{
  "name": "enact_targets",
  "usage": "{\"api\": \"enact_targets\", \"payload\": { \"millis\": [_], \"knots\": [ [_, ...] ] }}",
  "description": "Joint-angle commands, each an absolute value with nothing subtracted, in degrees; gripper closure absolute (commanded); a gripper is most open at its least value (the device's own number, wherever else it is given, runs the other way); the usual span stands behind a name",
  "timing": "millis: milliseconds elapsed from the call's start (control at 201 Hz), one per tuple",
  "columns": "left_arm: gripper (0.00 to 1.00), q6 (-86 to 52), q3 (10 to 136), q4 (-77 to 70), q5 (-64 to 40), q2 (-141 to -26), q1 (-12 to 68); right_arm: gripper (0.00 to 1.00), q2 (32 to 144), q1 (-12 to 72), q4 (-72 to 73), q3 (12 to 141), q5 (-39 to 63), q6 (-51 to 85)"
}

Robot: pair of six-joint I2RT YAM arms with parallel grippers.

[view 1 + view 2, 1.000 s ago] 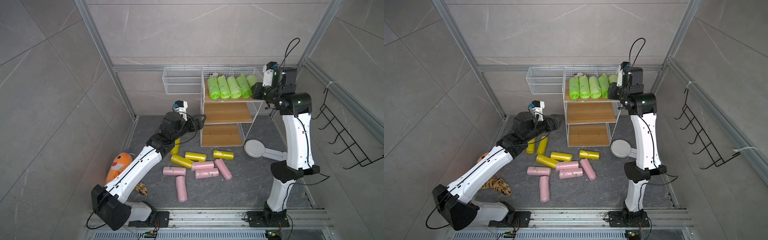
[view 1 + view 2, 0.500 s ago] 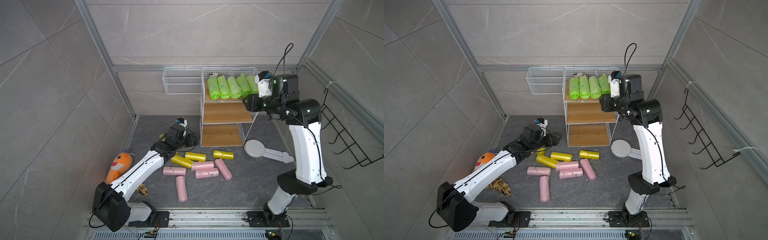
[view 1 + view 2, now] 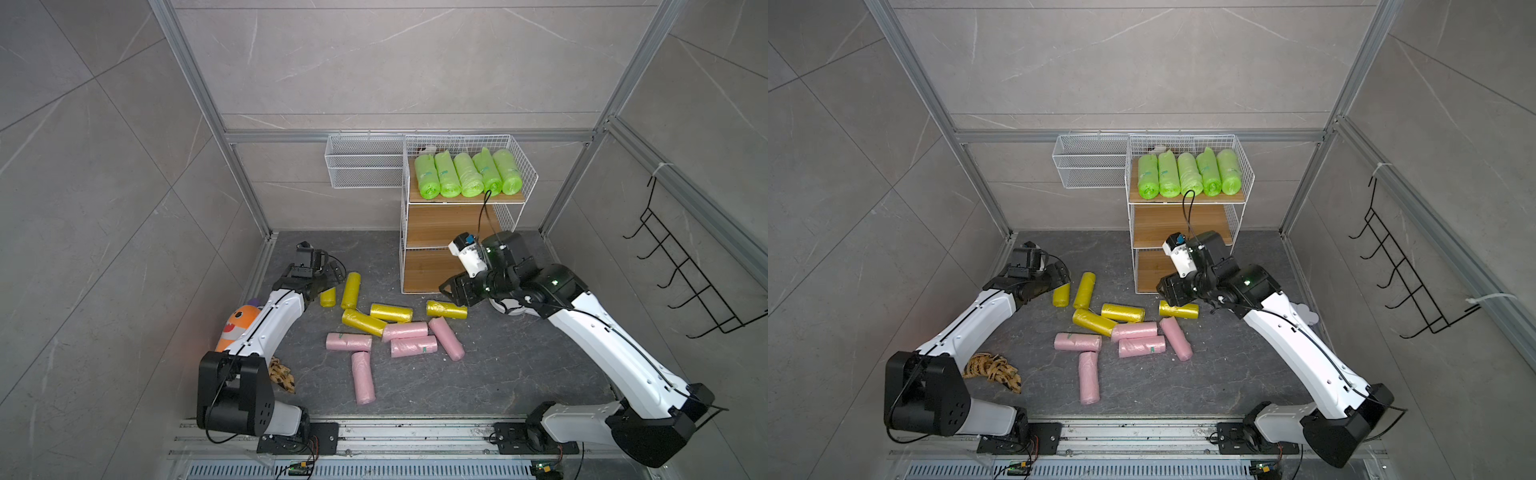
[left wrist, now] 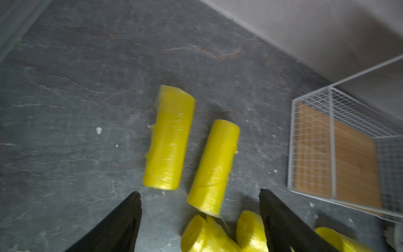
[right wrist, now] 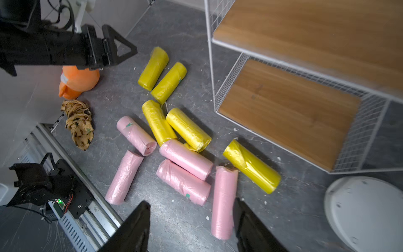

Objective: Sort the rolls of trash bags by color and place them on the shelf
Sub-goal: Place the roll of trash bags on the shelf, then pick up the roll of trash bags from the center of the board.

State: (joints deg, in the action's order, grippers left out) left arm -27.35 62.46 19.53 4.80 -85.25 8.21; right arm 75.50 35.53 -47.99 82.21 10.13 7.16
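Rolls judged light and soft: thin crinkly film wound into a cylinder, likely to dent under the pads and slippery enough to squirt out if pinched near an end; best taken across the middle of the barrel, jaws square to the long axis. Location: five green rolls [image 3: 469,174] lie side by side on the top tier of the shelf [image 3: 440,226]; its middle and bottom boards are bare. Five yellow rolls [image 3: 390,312] and five pink rolls [image 3: 413,346] lie loose on the dark surface [image 3: 519,365] in front of the shelf, several touching, so a clean grip probably calls for one that lies apart. Left arm: stretched low and forward from its base, wrist pitched down, left gripper [image 4: 198,192] spread wide and empty, just short of two yellow rolls lying side by side, apart from the rest; the shelf-side yellow roll [image 4: 213,165] sits roughly in line with the gap between the jaws. Right arm: reaching in low in front of the bottom tier, wrist tilted down toward the loose rolls, right gripper [image 5: 192,201] parted with nothing in it, above the surface near a lone yellow roll [image 5: 251,167] and the pink roll [image 5: 224,200] just beside it. Neither gripper touches a roll
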Motion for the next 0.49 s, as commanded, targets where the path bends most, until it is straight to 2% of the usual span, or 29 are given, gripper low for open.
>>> {"api": "enact_targets", "payload": {
  "millis": [0,333,488],
  "knots": [
    [0.12,-21.20,67.75,21.79,7.95,-91.33,7.11,0.33,73.83,36.89,-35.93,75.16,15.75,9.94],
    [0.11,-12.81,84.71,30.00,8.67,-112.38,5.36,0.31,78.42,38.06,-26.90,66.15,20.95,15.29],
    [0.14,-10.52,91.62,33.35,8.52,-120.14,4.84,0.31,79.61,38.14,-26.89,66.18,21.01,15.82]
  ]
}}
